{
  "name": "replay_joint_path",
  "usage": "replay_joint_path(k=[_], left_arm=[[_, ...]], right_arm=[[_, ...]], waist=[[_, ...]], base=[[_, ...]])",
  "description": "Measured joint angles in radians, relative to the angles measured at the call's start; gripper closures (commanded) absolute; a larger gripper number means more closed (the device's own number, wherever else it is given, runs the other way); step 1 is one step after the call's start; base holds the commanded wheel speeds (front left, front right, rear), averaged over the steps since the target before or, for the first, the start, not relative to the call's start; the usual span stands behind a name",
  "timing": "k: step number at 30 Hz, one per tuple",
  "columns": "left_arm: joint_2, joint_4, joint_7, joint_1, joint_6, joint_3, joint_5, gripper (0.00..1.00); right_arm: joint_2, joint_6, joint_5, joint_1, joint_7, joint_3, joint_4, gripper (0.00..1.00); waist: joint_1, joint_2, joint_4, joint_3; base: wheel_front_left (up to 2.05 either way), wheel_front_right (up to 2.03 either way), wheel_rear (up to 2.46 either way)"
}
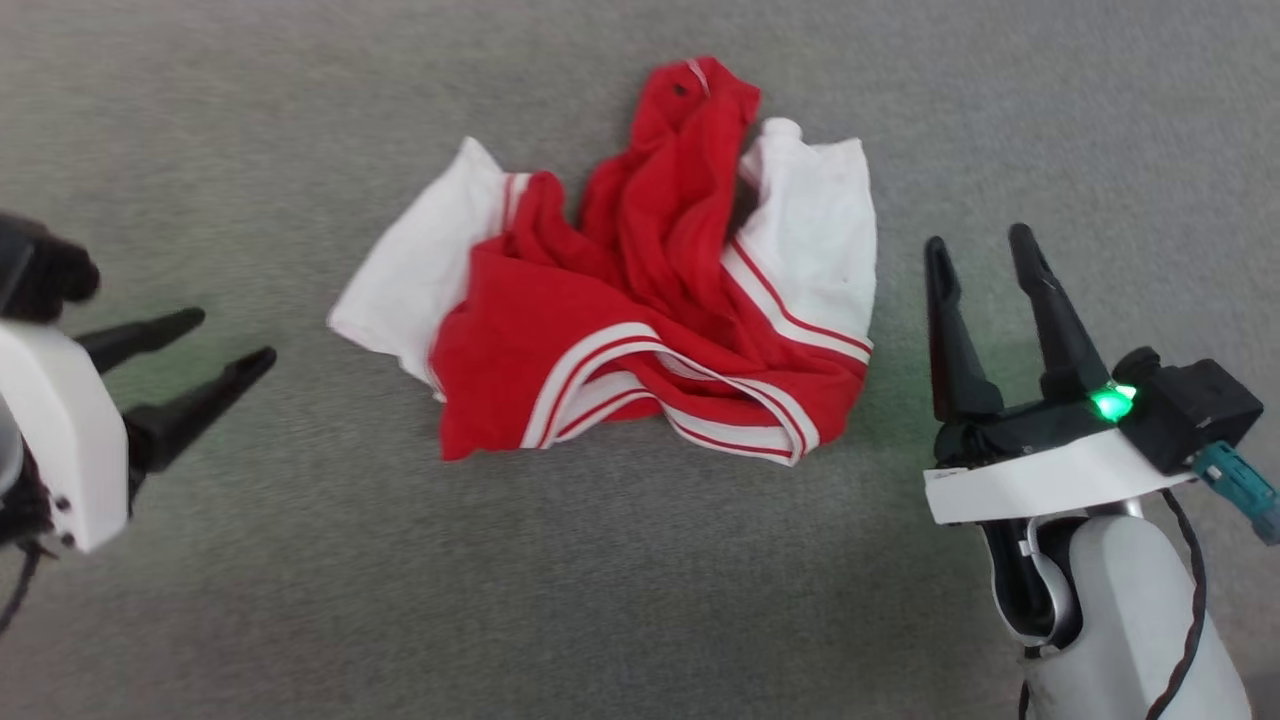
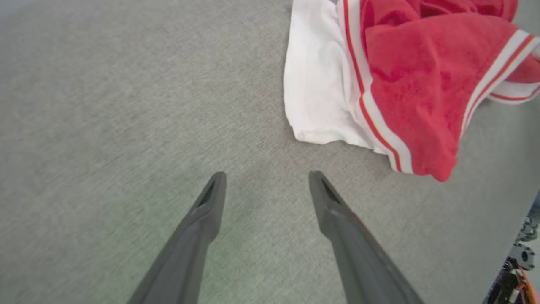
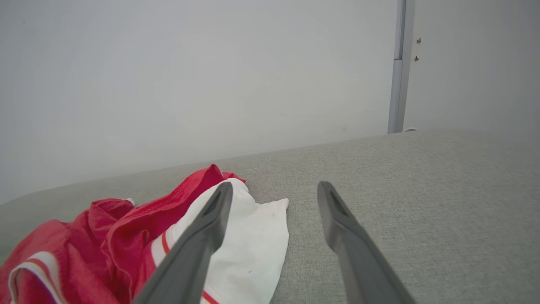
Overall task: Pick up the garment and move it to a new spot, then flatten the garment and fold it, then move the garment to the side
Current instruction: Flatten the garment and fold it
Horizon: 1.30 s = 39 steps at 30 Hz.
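The garment [image 1: 640,300] lies crumpled in the middle of the grey fabric surface, red body bunched up, a white sleeve on each side, striped trim bands along its near edge. No lettering shows. My left gripper [image 1: 235,340] stands open to the left of it, apart from the left white sleeve [image 2: 316,93], fingers empty [image 2: 265,177]. To the garment's right is my right gripper [image 1: 980,245], open and empty as well, just off the right white sleeve [image 3: 249,249]. In the right wrist view the garment [image 3: 126,236] sits at the lower left, beside the gripper [image 3: 274,188].
The grey surface [image 1: 640,600] spreads out on all sides of the garment. A pale wall [image 3: 190,76] with a vertical grey strip [image 3: 398,67] rises behind its far edge. Some robot hardware [image 2: 517,261] shows at the lower right of the left wrist view.
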Motion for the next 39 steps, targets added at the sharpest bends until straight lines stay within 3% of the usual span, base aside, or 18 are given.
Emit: replay_joint_path(k=[11,18,19,21,22,23,24,33,39], left_arm=[[0.022,0.007,0.112,-0.256,0.0,-0.155,-0.157,0.0],[0.033,-0.001,0.143,-0.32,0.0,-0.23,-0.185,0.0],[0.034,-0.001,0.145,-0.328,0.0,-0.24,-0.189,0.03],[0.036,-0.005,0.154,-0.338,0.0,-0.252,-0.221,0.53],[0.036,-0.007,0.156,-0.345,0.0,-0.258,-0.228,0.62],[0.037,-0.009,0.158,-0.351,0.0,-0.263,-0.231,0.95],[0.036,-0.012,0.161,-0.354,0.001,-0.268,-0.239,1.0],[0.006,-0.009,0.088,-0.366,0.0,-0.307,-0.266,1.0],[0.021,-0.017,-0.009,-0.367,0.0,-0.305,-0.3,1.0]], right_arm=[[0.0,0.0,0.057,-0.028,0.0,0.015,-0.05,0.0],[0.0,0.0,0.072,-0.031,0.0,0.021,-0.058,0.0],[0.0,0.0,0.074,-0.033,0.0,0.022,-0.058,0.0],[0.0,0.0,0.075,-0.039,0.0,0.025,-0.062,0.0],[0.0,0.0,0.075,-0.04,0.0,0.024,-0.063,0.0],[0.0,0.0,0.075,-0.04,0.0,0.023,-0.063,0.0],[0.0,0.0,0.075,-0.04,0.0,0.022,-0.063,0.0],[0.0,0.0,0.052,-0.041,0.0,-0.002,-0.053,0.0],[0.0,0.0,0.016,-0.044,0.0,-0.016,-0.036,0.0]], waist=[[0.0,0.0,-0.107,0.124],[0.0001,0.0002,-0.129,0.143],[0.0,0.0002,-0.13,0.145],[0.0,0.0002,-0.133,0.148],[0.0001,0.0002,-0.134,0.15],[0.0001,0.0002,-0.134,0.151],[0.0,0.0002,-0.133,0.151],[0.0,0.0002,-0.095,0.132],[0.0,0.0002,-0.04,0.106]], base=[[0.0,0.0,0.0],[0.0,0.0,0.0],[0.0,0.0,0.0],[0.0,0.0,0.0],[0.0,0.0,0.0],[0.0,0.0,0.0],[0.0,0.0,0.0],[0.0,0.0,0.0],[0.0,0.0,0.0]])
